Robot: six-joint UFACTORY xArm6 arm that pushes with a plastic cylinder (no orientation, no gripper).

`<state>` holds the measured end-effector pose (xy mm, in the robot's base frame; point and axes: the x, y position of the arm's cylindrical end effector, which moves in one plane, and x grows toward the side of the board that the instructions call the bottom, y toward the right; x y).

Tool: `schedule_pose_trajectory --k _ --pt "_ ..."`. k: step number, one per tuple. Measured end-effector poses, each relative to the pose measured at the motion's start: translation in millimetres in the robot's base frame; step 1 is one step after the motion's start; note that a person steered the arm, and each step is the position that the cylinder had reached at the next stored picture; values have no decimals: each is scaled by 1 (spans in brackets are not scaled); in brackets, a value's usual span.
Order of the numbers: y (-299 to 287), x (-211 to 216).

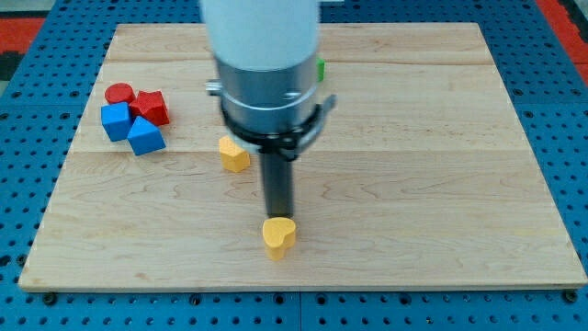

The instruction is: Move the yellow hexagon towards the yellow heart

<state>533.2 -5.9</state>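
Observation:
A yellow hexagon [233,154] lies on the wooden board [413,184], left of centre, just left of my rod. A yellow heart [278,236] lies lower down, near the board's bottom edge. My tip [278,217] is at the top edge of the yellow heart, touching it or nearly so. The tip is below and to the right of the yellow hexagon, with a clear gap between them. The arm's white and grey body hides the board's top centre.
At the view's left is a tight cluster: a red round block [119,93], a red angular block [151,108], a blue block [116,120] and a second blue block [145,136]. A green block [321,68] peeks out from behind the arm.

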Motion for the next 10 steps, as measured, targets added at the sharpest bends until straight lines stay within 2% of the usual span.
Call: schedule_pose_trajectory --k 1,2,3,4,5,6,7,8,10 --pt "-15 -26" --pt "-24 -77" --pt "-42 -109" --pt "-88 -116" --pt "-103 -101" --pt "-63 -66" --pt "-21 -63" --pt "-13 -75" --pt "18 -16"
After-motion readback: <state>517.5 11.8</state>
